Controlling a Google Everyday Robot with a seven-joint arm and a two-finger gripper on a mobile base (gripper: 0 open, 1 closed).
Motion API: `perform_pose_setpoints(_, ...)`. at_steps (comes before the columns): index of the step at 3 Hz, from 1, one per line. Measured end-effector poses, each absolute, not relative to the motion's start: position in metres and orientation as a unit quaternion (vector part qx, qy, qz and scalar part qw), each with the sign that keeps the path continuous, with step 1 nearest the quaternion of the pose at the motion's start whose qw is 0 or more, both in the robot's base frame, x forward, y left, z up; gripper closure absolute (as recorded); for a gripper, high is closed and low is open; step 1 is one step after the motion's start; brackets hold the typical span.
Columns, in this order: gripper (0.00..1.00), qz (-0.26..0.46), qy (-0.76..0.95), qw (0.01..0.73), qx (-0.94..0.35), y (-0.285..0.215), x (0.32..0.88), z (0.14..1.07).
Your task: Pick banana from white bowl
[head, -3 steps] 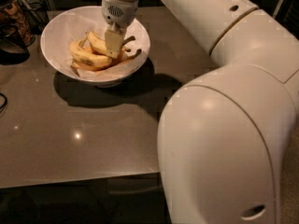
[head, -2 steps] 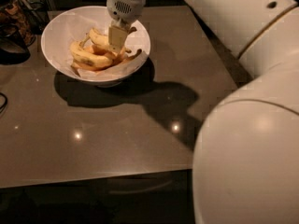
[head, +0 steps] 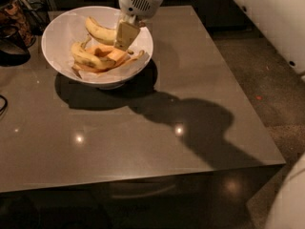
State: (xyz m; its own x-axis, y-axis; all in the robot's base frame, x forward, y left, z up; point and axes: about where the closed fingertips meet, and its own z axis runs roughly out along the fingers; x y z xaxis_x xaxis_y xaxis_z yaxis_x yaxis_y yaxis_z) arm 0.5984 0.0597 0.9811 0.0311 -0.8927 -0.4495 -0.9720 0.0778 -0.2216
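The white bowl (head: 61, 30) stands at the table's far left, lined with white paper. My gripper (head: 122, 45) reaches down from above over the bowl's right half. It is shut on the right end of the pale-yellow banana (head: 100, 32), which juts out to the left, raised above the other fruit. Under it in the bowl lie a yellow banana with dark blotches (head: 86, 57) and an orange-tinted banana (head: 112, 56).
The grey table (head: 143, 137) runs to a front edge near the bottom and a right edge by the floor (head: 267, 80). Dark objects (head: 12, 49) and a jar (head: 12, 11) stand at the far left. My white body (head: 290, 199) fills the lower right corner.
My gripper has risen from low in the bowl, and the pale-yellow banana has come up with it. My white arm has swung toward the right side of the view.
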Motion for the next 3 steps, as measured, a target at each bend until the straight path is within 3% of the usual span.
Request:
perform_pose_setpoints(2,1.00,0.080,0.687,0.249,-0.678,0.058,0.597,0.983)
perform_pose_setpoints(3,1.00,0.096,0.693,0.238,-0.674,0.037,0.568,0.981)
